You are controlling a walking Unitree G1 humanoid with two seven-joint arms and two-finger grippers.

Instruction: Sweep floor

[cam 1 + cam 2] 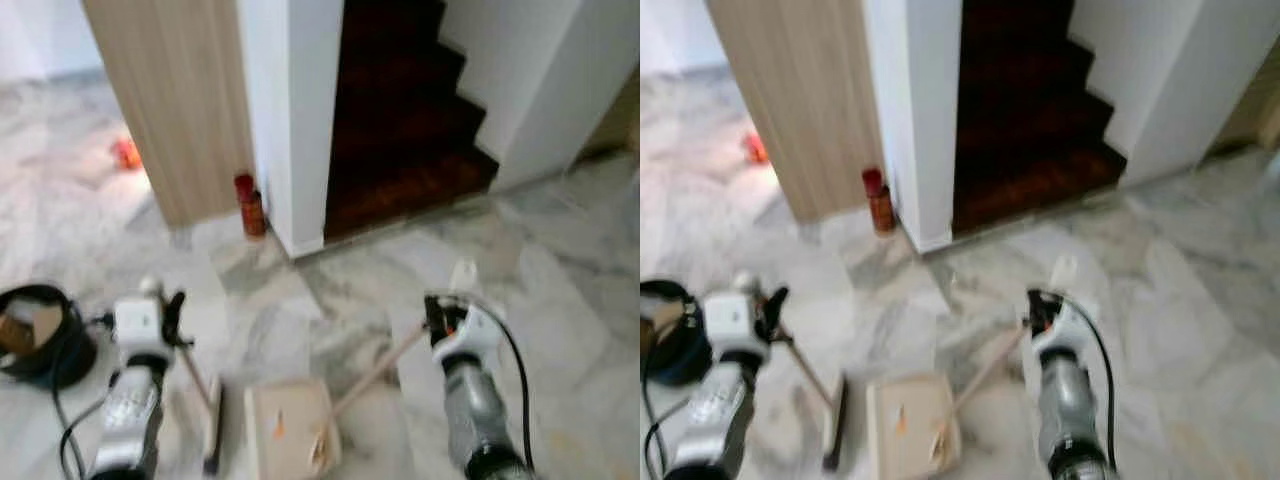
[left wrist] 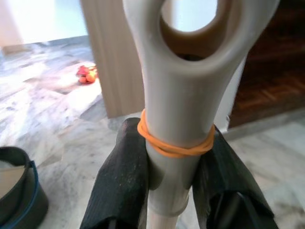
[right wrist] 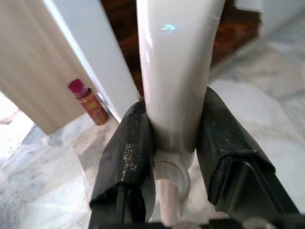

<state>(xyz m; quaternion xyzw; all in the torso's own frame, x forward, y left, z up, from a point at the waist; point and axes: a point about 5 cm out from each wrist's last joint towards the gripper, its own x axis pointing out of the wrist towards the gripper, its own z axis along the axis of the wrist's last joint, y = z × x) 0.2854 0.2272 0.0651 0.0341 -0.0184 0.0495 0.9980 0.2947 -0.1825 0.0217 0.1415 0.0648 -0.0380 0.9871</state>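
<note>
On the marble floor point(image 1: 560, 290), left end effector point(image 1: 172, 318) clamps the broom handle point(image 2: 176, 119), right end effector point(image 1: 440, 318) the dustpan handle point(image 3: 174, 71); next, brush scraps inward.

The right gripper point(image 3: 175, 157) clamps a glossy white handle point(image 3: 177, 71) between its black fingers point(image 3: 126, 157); at ten o'clock a red-capped can point(image 3: 89, 102) stands on marble floor point(image 3: 43, 181) beside a white wall point(image 3: 90, 57); dark stairs point(image 3: 238, 28) at one o'clock.

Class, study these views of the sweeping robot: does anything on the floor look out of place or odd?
Yes. A red-capped bottle stands on the floor against the white wall corner, and a small red-orange object lies loose on the marble beyond the wooden panel. Both look stray.
</note>
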